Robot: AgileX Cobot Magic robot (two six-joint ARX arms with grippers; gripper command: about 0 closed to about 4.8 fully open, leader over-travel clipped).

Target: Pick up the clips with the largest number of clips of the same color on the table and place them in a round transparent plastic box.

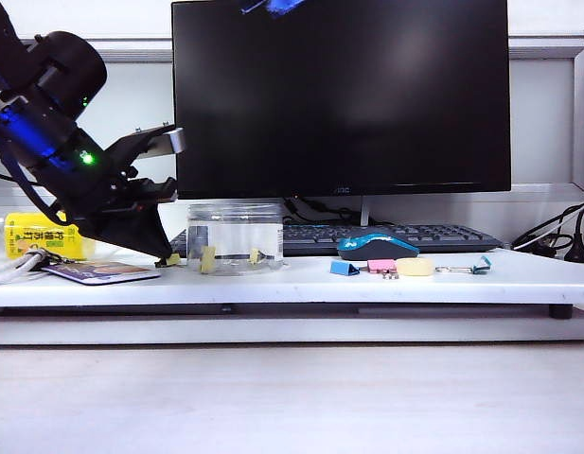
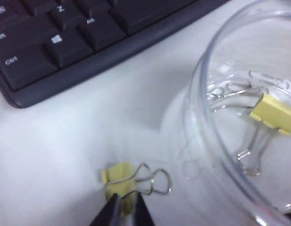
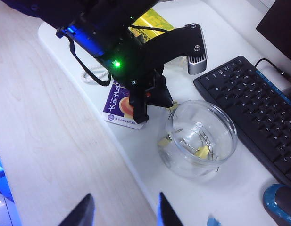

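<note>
One pale-yellow clip point(image 2: 118, 181) is lying on the white tray point(image 2: 65, 155), just beside the outer wall of the round transparent plastic box point(image 2: 202, 94), its silver wire handles pointing toward the box; the left gripper point(image 2: 122, 213) is not yet holding it, the two dark fingertips, nearly shut, reaching to the yellow body from the side away from the box; inside the box a second yellow clip point(image 2: 273, 114) is resting on the bottom with its handles splayed; in the exterior view the box point(image 1: 235, 236) is standing upright on the tray in front of the keyboard point(image 1: 405, 235), two yellow clips showing through its wall, one point(image 1: 208, 259) toward its left side and one point(image 1: 257, 256) toward its right, and the left gripper point(image 1: 165, 260) is angling down to the tray just left of it; the right gripper point(image 3: 122, 213) is hanging high above the wooden desk edge, well apart from the box point(image 3: 202, 139), its jaws spread with nothing between them; further right on the tray a blue clip point(image 1: 345, 269), a pink clip point(image 1: 380, 268) and a computer mouse point(image 1: 377, 246) are sitting in a loose row; a dark monitor point(image 1: 341, 95) is standing behind.
</note>
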